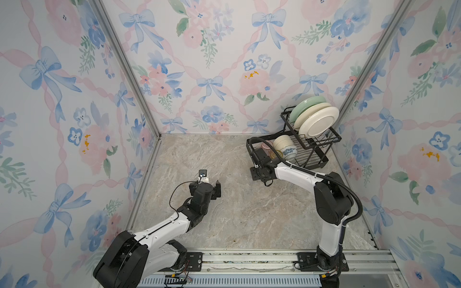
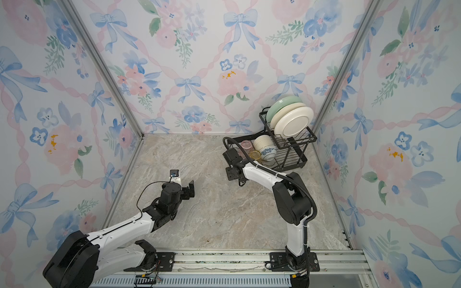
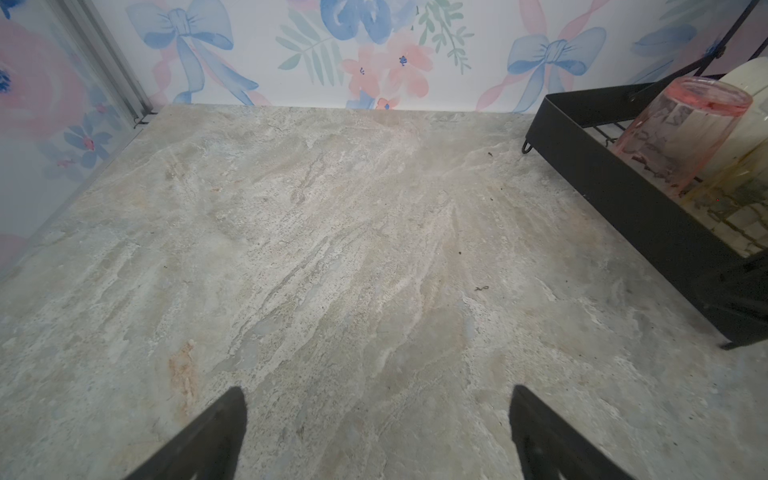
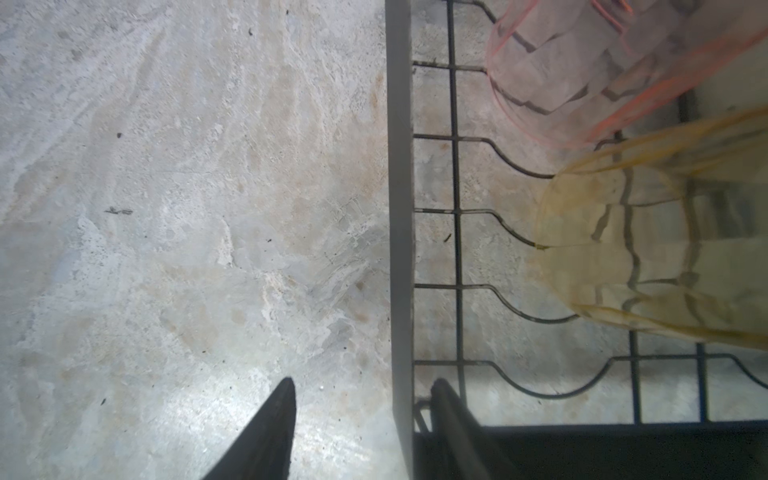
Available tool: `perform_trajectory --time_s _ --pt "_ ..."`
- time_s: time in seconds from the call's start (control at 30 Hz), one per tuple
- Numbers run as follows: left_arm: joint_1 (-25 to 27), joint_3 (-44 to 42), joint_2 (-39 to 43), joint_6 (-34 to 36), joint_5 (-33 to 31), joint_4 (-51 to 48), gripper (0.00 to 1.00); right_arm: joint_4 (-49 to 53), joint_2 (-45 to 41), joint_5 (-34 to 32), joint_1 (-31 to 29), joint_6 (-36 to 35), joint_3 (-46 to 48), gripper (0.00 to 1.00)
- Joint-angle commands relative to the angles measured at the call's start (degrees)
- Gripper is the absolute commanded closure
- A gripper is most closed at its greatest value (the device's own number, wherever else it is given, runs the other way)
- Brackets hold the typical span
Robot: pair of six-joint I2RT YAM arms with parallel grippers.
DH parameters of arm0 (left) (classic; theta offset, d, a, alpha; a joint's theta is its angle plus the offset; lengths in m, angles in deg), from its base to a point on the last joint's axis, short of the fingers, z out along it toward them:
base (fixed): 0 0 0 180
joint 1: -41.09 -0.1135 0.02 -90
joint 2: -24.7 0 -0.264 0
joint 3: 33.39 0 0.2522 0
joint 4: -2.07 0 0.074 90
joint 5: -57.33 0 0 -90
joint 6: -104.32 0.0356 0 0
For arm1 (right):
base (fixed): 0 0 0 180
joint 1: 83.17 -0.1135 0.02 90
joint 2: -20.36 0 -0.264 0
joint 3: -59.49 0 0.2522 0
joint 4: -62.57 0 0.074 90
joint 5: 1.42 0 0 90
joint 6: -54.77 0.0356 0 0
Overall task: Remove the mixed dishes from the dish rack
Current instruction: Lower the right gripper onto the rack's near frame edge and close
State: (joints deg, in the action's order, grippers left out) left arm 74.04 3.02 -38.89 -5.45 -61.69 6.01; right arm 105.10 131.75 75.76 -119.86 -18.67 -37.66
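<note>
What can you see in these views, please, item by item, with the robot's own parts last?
dish rack: one, black wire, tabletop's back right corner
mint-green plate: one, green, upper shelf, rearmost
cream plates: two, cream, upper shelf
cream bowls: two, cream, lower tray, nested
blue-patterned bowl: one, white and blue, lower tray
pink tumbler: one, translucent pink, lower tray
amber tumbler: one, translucent amber, beside the pink one
tabletop: one, grey-beige marble, under everything
left gripper: one, black, open over bare tabletop
right gripper: one, black, open astride the rack's edge

Counter [image 1: 237, 212]: bare, wide open left of rack [image 3: 623, 199].
Rack bottom: tumblers [image 2: 246, 144], bowls [image 1: 283, 144] packed close.
Rack top: plates [image 1: 319, 122] fill slots.
</note>
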Motion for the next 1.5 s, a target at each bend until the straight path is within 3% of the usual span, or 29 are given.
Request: perform_trajectory --time_s 0.0,0.43,0.93,1.47 --pt "-0.1 -1.0 0.9 -0.7 0.7 0.4 0.02 2.8 1.9 -0.4 0.5 0.4 -3.2 0.46" --pt "0.1 -1.1 0.6 -0.7 1.3 0.5 0.02 3.6 5.2 0.3 2.2 0.1 -6.3 0.51" --pt "0.1 -2.0 2.6 -0.8 0.3 0.7 0.02 0.8 6.1 0.4 2.1 1.3 -3.1 0.51" --pt "0.3 -2.1 3.2 -0.7 0.1 0.6 0.02 -0.4 6.4 3.5 0.7 1.2 -2.1 0.64"
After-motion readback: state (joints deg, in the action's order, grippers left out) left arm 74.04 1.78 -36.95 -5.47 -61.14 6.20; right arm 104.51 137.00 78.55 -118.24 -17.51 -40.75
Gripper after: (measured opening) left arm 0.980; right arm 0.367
